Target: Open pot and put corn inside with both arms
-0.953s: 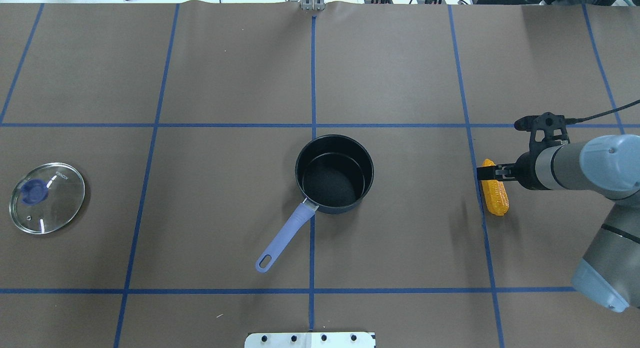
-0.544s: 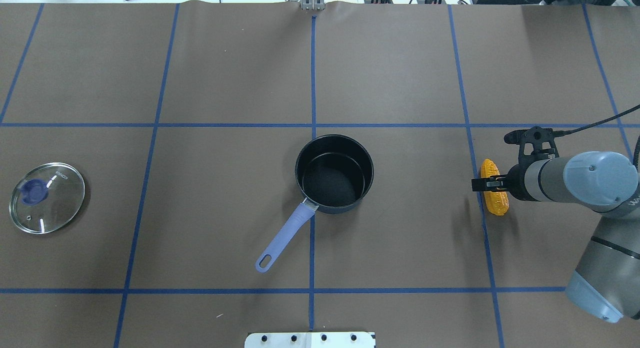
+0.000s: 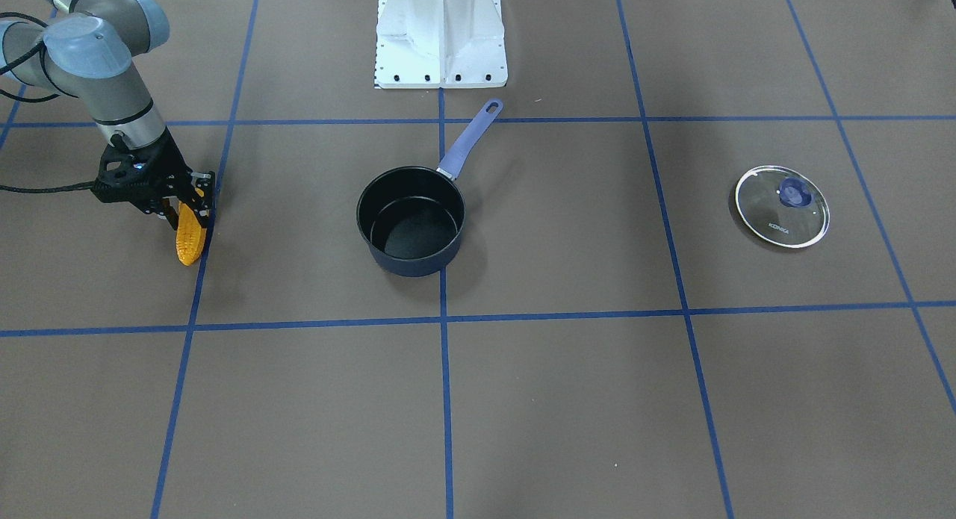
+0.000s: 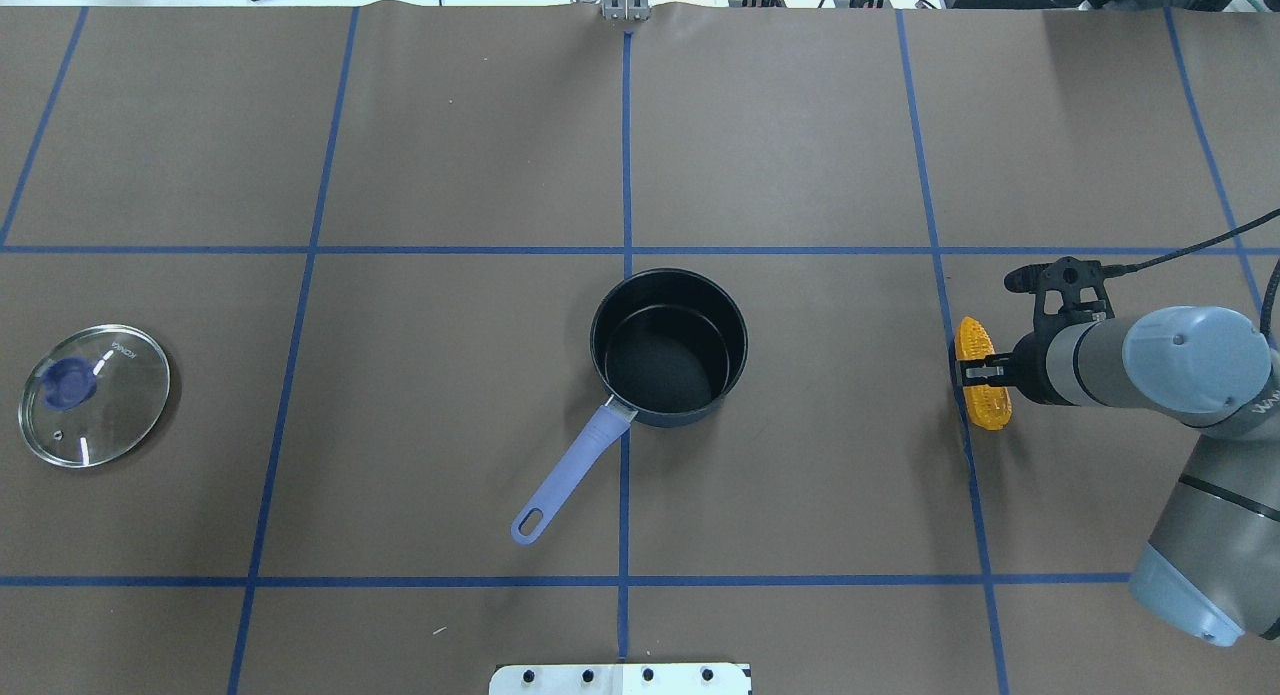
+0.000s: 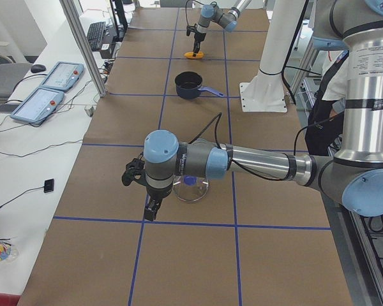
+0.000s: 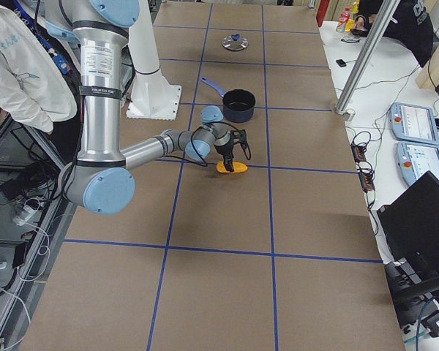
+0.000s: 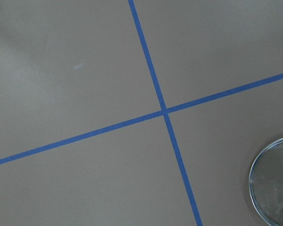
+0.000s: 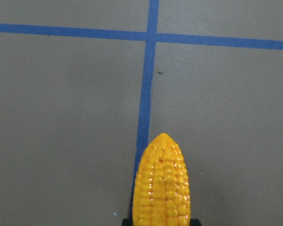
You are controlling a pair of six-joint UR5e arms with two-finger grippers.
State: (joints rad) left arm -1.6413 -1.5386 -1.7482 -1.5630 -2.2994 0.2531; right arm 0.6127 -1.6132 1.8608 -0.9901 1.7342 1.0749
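Since the left gripper showed only in the left side view, I could not tell whether its fingers were spread or closed. Its wrist camera caught no fingers, only blue tape lines and a cut-off arc of the round glass lid with a blue knob. In that side view the left arm partly hid the lid.

The right gripper was clamped across the orange-yellow bumpy corn cob, gripping it near mid-length. From overhead, the fingers and wrist covered part of the cob. The right wrist view cut off its lower end, with the tapered tip pointing away from the robot. Could not tell whether the cob touched the paper or was just clear of it.

The cob sat over a blue tape line on the robot's right side of the brown paper-covered table, well apart from the pot.

Count:
- 1 cob
- 1 dark blue saucepan with a lilac handle, uncovered, nothing inside, at table centre
- 1 lid, flat on the table far to the robot's left
- 2 arms
- 1 white base pedestal
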